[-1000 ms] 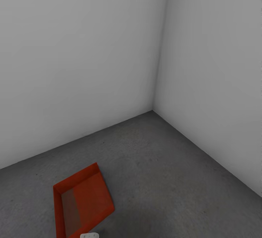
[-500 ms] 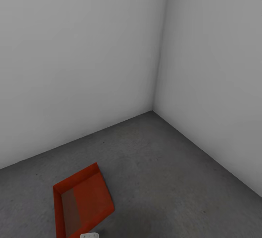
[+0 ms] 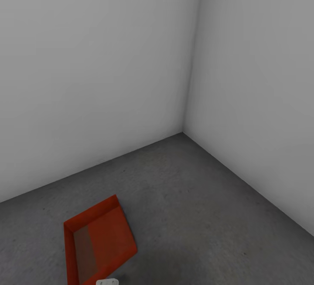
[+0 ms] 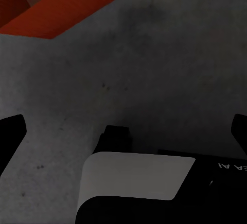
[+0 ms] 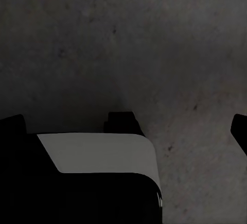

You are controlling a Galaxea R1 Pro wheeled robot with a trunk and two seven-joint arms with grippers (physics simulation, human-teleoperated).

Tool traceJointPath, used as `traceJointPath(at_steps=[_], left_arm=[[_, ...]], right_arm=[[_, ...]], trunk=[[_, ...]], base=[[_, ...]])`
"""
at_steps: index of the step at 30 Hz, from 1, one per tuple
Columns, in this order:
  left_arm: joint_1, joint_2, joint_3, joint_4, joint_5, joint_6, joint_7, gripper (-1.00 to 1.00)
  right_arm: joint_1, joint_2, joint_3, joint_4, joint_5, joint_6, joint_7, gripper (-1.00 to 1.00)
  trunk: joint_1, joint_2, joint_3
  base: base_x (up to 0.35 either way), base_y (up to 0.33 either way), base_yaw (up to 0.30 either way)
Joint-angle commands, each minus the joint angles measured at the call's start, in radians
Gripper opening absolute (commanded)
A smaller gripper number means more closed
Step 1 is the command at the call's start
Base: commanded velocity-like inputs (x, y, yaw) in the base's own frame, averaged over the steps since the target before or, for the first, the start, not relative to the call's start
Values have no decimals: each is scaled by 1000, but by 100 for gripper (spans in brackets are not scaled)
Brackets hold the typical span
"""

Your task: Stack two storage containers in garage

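Orange-red plastic marks the one storage container (image 3: 98, 241) I can see, lying flat on the dark grey concrete floor (image 3: 196, 215) of the garage, near the corner where two pale grey walls (image 3: 96, 71) meet. Nothing has shifted over the last second: the container, the floor and my head view all sit exactly as they were, so I judge this a pause with the first box set down and the stacking not yet done. My left gripper (image 4: 126, 126) hangs spread wide and empty over bare concrete, with a corner of the container (image 4: 62, 3) just beyond it. My right gripper (image 5: 126, 124) is likewise spread wide, grasping nothing, over the floor. Both arms point down, clear of the box
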Motion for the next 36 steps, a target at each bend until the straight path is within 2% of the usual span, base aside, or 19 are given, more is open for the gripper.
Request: traceJointPath(at_steps=[1, 36], left_arm=[[0, 0, 0, 0, 6, 1, 3, 100], [0, 0, 0, 0, 6, 1, 3, 100]], right_arm=[[-1, 1, 8, 3, -9, -5, 0, 100], [-1, 3, 8, 3, -9, -4, 1, 100]], trunk=[[0, 0, -1], [0, 0, -1]], base=[[0, 0, 0], [0, 0, 0]])
